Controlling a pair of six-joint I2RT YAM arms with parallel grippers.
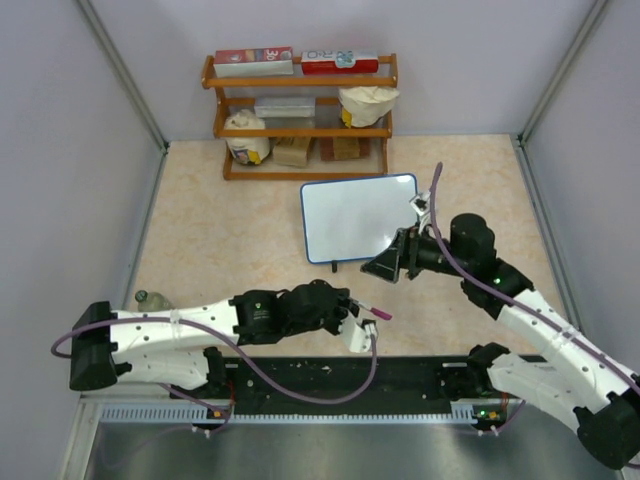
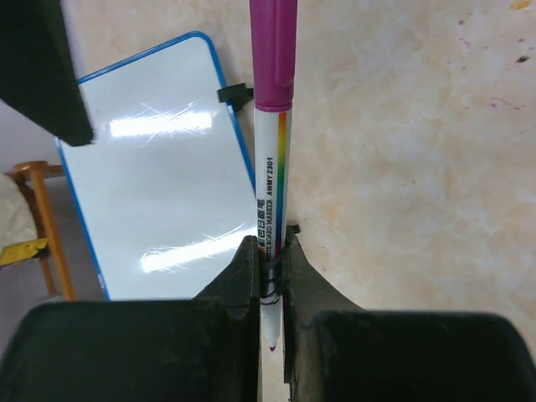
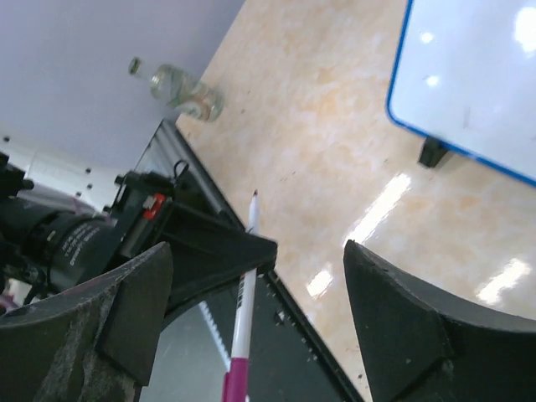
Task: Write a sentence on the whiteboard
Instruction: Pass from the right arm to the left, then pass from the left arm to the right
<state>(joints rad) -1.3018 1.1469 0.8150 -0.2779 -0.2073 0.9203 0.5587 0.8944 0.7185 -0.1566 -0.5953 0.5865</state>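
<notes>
At the near left, the left tool (image 2: 268, 251) is pinched narrowly onto a marker (image 2: 273, 159), gripping its white barrel. The barrel carries a rainbow stripe and black print reading "AWMY 2301" and "BOARD MARKER", with a line of smaller characters I cannot read. The magenta part of the marker juts out beyond the fingers (image 2: 244, 276). The white end, with a small reddish point, faces back toward the wrist.

A clear bottle (image 1: 150, 298) stands at the left edge of the beige marbled worktop (image 1: 220, 230), beside the left arm.

Farther in and to the right, the right tool (image 1: 395, 262) has its jaws spread wide with nothing between them. It hovers just beside the near right corner of the whiteboard (image 1: 358, 218).

The whiteboard sits toward the far middle of the worktop. It has a blue frame, a black foot (image 3: 434, 152) under its near edge, and a glossy white face streaked with glare.

Behind it, against the far wall, stands a wooden shelf (image 1: 300, 110) holding red boxes and bags. Their printing is too small to read.
</notes>
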